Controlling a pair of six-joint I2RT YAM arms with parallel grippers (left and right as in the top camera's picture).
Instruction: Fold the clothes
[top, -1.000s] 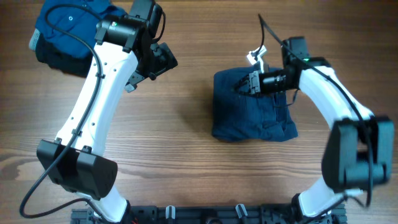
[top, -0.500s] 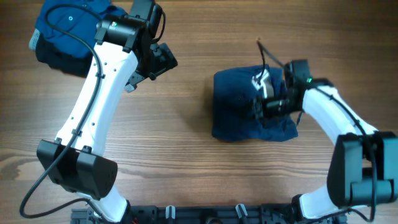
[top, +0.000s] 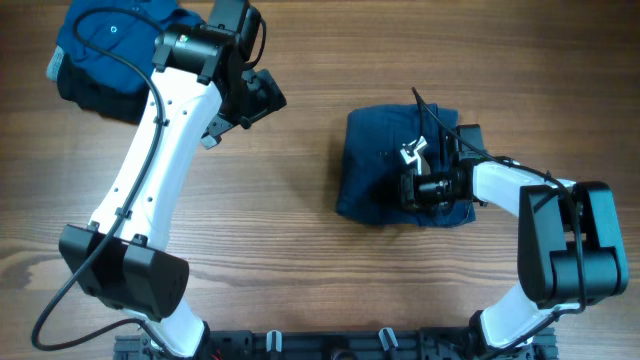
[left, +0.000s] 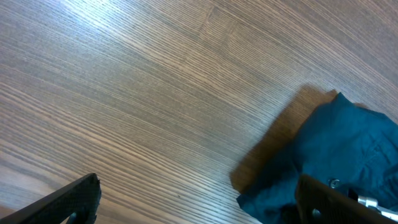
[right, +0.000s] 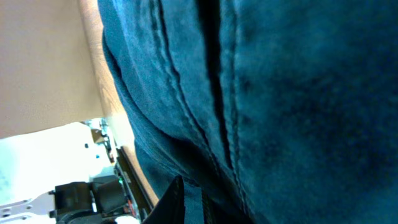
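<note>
A folded dark blue denim garment (top: 375, 165) lies on the wooden table right of centre. My right gripper (top: 408, 187) is low on its front right part and looks shut on a fold of it. In the right wrist view the denim (right: 280, 93) with its seams fills most of the frame, and only one finger of the gripper (right: 199, 205) shows, near the middle. My left gripper (top: 265, 95) hangs open and empty over bare wood at the upper left, apart from the garment. In the left wrist view its two fingers (left: 199, 202) stand wide apart.
A pile of blue clothes (top: 100, 50) lies at the far left corner, behind my left arm. An edge of blue cloth (left: 336, 149) shows at the lower right of the left wrist view. The arm bases stand at the table's front edge (top: 330, 345).
My right gripper has moved from the garment's far edge toward the front, over the cloth. The garment has shifted slightly to the left. The left arm has not moved.
</note>
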